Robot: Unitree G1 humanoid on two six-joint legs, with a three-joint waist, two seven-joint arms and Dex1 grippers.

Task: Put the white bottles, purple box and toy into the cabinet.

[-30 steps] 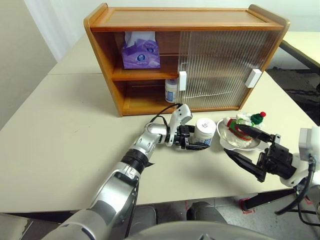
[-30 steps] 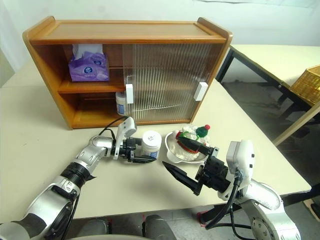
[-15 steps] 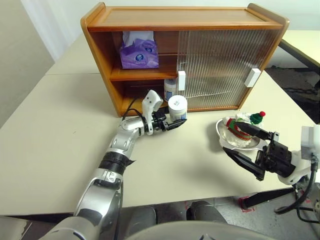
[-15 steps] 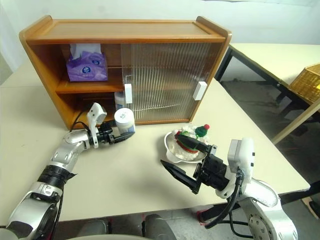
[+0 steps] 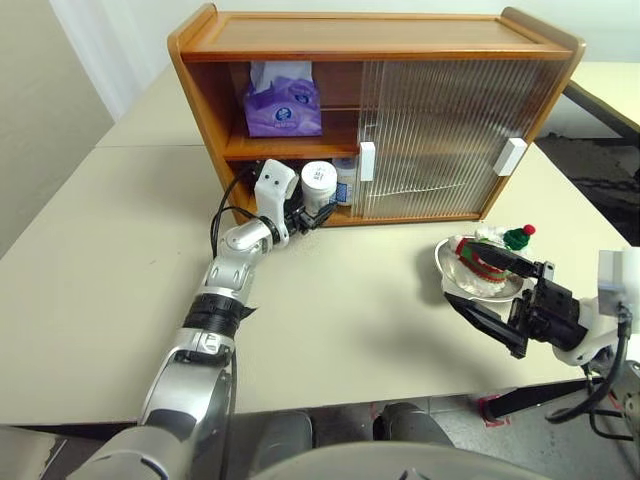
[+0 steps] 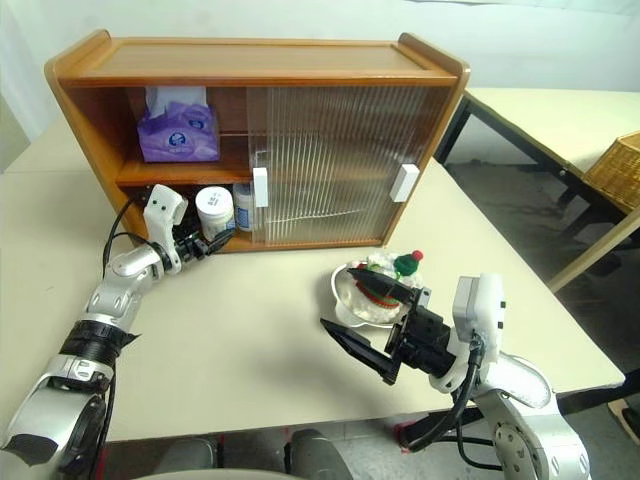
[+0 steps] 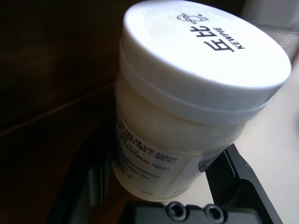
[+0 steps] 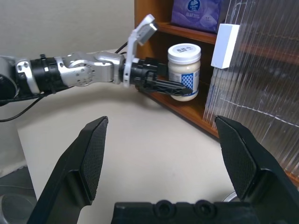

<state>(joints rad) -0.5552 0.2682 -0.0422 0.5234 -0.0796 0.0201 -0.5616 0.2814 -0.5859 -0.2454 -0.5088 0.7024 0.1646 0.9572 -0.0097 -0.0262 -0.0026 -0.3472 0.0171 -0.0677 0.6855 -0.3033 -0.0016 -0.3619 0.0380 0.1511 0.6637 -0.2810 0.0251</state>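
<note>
Black lettering on held white bottle's (image 7: 187, 116) lid

Cabinet (image 5: 300, 40) left bay open; sliding doors (image 5: 450, 130) block the right. Purple box (image 5: 283, 100) fills upper shelf at 12 o'clock; second bottle (image 5: 345, 180) crowds lower shelf. Worktop (image 5: 120, 280) free at 9.

A large flat table with a pale beige top (image 5: 90, 300) fills most of the scene, and a seam (image 5: 150, 147) shows where it joins a second beige table behind it. The plain white wall (image 6: 540, 40) stands behind. On the right there is another beige table with black metal legs (image 6: 540, 125) and a woven yellow basket (image 6: 615, 165). The floor is dark grey (image 6: 520, 200).
</note>
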